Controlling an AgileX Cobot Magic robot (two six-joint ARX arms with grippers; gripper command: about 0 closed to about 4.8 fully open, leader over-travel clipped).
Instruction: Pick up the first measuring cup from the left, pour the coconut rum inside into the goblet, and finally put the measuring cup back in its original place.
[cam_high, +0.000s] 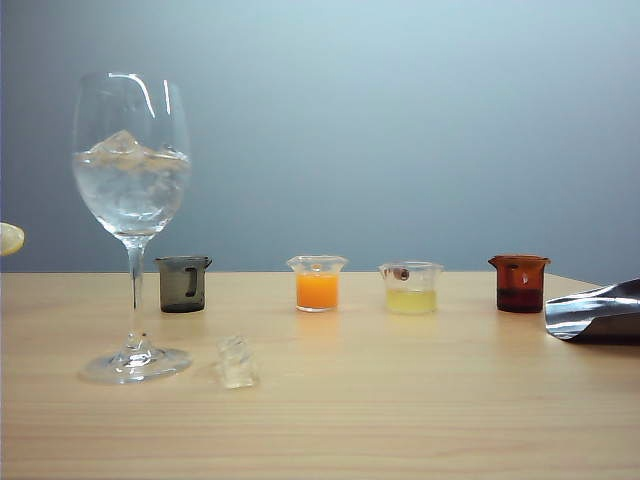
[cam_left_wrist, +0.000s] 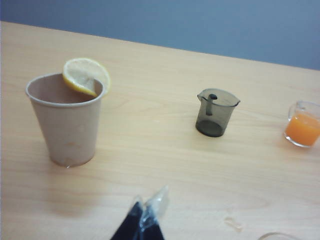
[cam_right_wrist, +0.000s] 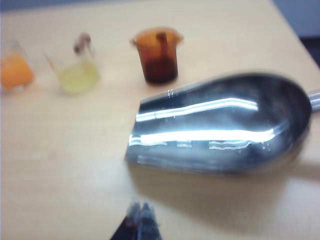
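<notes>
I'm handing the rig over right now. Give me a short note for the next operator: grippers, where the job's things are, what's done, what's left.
Left gripper: jaws nearly shut, most likely holding something thin, above the table near the paper cup with its lemon slice.
Right gripper: jaws look shut, empty, above the table by the metal scoop.
Grey measuring cup: upright at the left end of the cup row, looks empty.
Goblet: upright in front of it to the left, holding ice and clear liquid.
One loose ice cube lies beside the goblet's foot.
Done, as it looks: pour made, cup back in the row.
Left: nothing evident; check the cup's spot.
</notes>
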